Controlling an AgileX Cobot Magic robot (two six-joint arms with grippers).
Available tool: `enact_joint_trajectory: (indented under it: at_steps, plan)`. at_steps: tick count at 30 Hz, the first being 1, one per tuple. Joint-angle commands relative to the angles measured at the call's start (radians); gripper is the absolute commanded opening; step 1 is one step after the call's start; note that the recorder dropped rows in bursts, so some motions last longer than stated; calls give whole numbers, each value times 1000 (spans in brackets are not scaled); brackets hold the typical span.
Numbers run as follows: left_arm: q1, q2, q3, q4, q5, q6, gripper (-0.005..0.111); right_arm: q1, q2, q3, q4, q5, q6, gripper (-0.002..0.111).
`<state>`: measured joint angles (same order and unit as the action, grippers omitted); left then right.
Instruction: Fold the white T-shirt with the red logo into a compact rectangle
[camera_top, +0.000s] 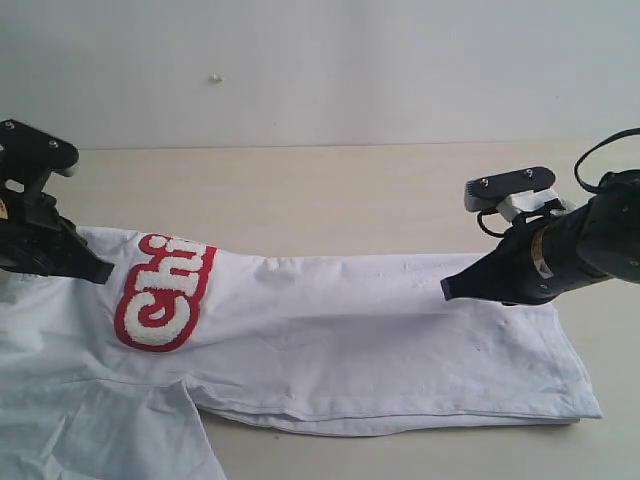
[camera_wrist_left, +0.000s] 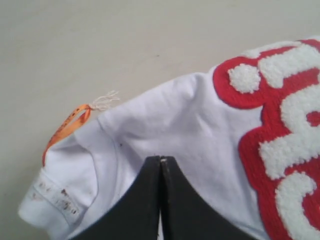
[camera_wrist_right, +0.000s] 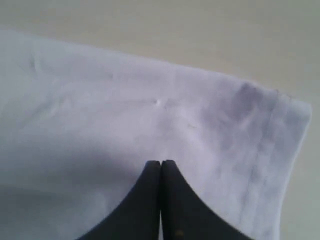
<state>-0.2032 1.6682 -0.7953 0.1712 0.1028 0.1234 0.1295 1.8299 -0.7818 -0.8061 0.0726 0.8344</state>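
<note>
The white T-shirt (camera_top: 330, 340) lies on the bench (camera_top: 330, 190) as a long folded band that passes under both sets of fingers. The left fingers (camera_wrist_left: 155, 167) are closed tip to tip over the neck end, with the collar (camera_wrist_left: 52, 195) and orange tag (camera_wrist_left: 67, 127) just beyond them and the red logo (camera_top: 165, 295) just beside them, on the side toward the other arm. The right fingers (camera_wrist_right: 155, 172) are also pressed together, with no cloth seen between them, and the hem (camera_wrist_right: 272, 145) is just past their tips. Neither pair can take fabric while closed, so pressing down now would probably only push and wrinkle the band. Several layers are stacked at the hem, so a shallow pinch there could catch only the top one and pull the fold open. A loose flap (camera_top: 100, 420), probably a sleeve, spreads out beside the left fingers and could drag and skew the rectangle. The thick logo patch may resist a crease, and the tag could snag.
</note>
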Motion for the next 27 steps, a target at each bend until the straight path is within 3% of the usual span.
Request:
enact_joint_trajectory:
  at_steps: [1,10,19,24,27]
  plan:
    - [-5,67,2,-12,-78,-32,0,-1,19,7,2,-23,4,0]
    - [21,201,2,-8,-262,-17,0,-3,70,7,-18,-21,-4,0]
    - [181,286,2,-12,-336,-54,0,-3,137,-83,-71,93,4,0]
    - [185,292,2,-12,-422,-52,0,-3,188,-154,-139,231,4,0]
    - [185,269,2,-12,-441,-58,0,-3,170,-165,-199,220,89,0]
